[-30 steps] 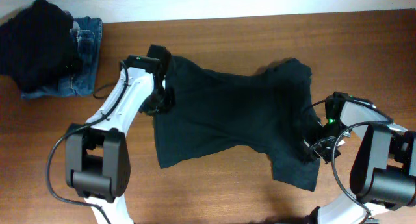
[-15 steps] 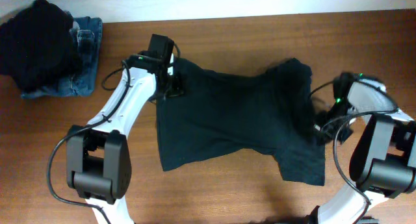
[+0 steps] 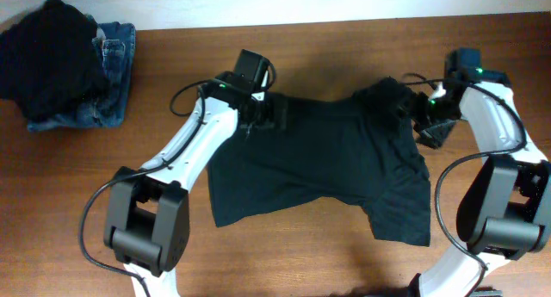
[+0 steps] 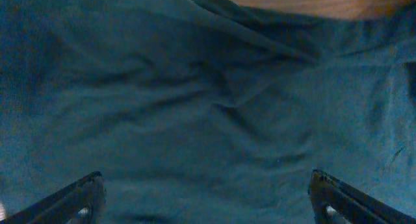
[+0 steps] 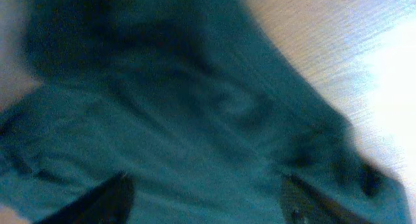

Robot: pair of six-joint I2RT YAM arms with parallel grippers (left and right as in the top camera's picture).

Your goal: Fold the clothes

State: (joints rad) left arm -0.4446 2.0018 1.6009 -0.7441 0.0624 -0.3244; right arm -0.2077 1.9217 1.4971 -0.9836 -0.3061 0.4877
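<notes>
The clothes are one very dark T-shirt (image 3: 318, 168) lying spread and wrinkled across the middle of the table. My left gripper (image 3: 274, 116) hovers over its far edge, left of centre. In the left wrist view this gripper (image 4: 205, 188) is open, its fingertips (image 4: 88, 188) wide apart above rumpled cloth (image 4: 214, 100), holding nothing. My right gripper (image 3: 411, 116) is over the bunched far right corner of the shirt. Blurred in the right wrist view, that gripper (image 5: 207, 188) is open too, with only cloth (image 5: 195, 113) below it.
A heap of black cloth (image 3: 47, 56) lies on blue denim jeans (image 3: 112, 73) at the far left corner. Bare brown table (image 3: 344, 43) runs behind the shirt and along the front (image 3: 284, 262). Both arms reach in from the front edge.
Both grippers have opened and let go of the shirt. The left one moved right along the far edge. The right one moved from the near right hem up to the far right corner.
</notes>
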